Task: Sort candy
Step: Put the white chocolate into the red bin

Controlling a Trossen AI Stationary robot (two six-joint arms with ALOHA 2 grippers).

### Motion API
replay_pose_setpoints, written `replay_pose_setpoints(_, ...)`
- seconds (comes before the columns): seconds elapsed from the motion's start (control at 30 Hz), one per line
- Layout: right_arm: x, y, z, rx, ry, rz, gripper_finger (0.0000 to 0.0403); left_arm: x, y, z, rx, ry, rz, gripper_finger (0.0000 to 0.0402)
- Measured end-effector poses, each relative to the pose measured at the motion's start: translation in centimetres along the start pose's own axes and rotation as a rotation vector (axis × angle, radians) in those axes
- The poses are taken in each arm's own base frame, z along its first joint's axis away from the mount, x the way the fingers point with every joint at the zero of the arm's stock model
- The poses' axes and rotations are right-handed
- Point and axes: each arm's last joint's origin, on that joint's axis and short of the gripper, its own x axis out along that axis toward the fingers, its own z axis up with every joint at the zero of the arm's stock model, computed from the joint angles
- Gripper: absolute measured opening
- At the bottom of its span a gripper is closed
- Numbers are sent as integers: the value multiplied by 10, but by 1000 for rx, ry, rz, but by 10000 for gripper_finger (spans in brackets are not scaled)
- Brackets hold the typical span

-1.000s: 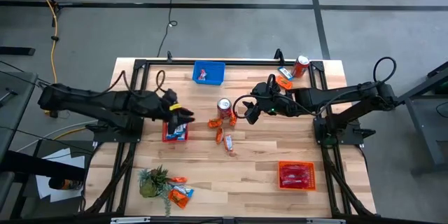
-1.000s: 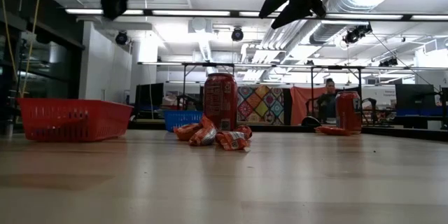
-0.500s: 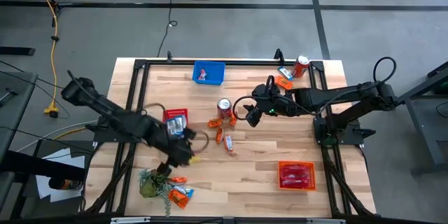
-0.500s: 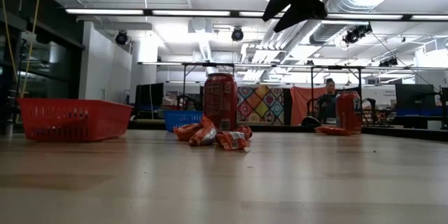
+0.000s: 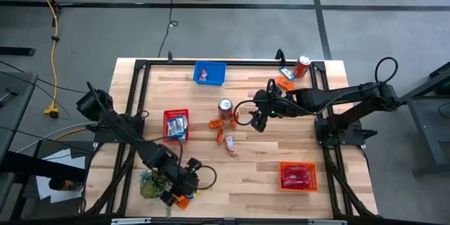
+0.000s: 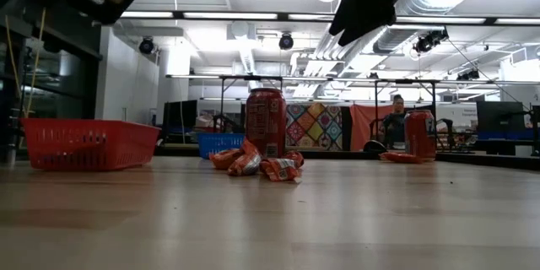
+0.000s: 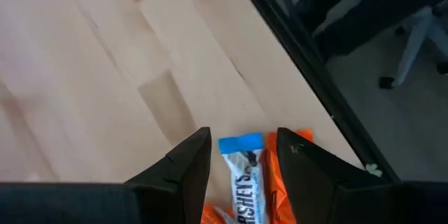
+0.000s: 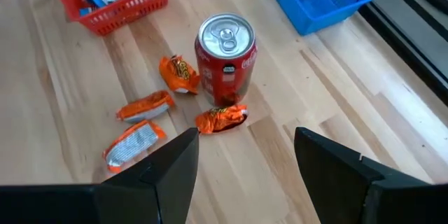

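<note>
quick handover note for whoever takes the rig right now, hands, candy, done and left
Left hand: open, empty, above the blue-and-white wrapped candy packet by the small green plant.
Right hand: open, empty, above the orange wrapped packets beside the red drink can.
Done: packets lie in the red basket on the left, the blue basket and the second red basket.
Left: loose packets by the can, the plant and the far right corner.

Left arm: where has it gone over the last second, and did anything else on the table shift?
The left gripper swung from above the small red basket to the table's near left corner. It now hangs open over a blue-and-white candy beside the plant, holding nothing. The right gripper stayed open by the centre can, barely shifting. Baskets, cans and loose candy did not move.
</note>
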Motion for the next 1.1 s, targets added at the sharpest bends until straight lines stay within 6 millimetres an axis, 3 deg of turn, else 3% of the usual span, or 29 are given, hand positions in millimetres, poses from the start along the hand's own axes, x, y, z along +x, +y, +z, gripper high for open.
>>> replay_pose_setpoints(0.63,-2,6,-5,217,39,42,231,54,-9,-20,-77,153,108,150)
replay_pose_setpoints(1.1,-6,13,-10,261,47,32,231,62,-18,-29,-105,219,99,150)
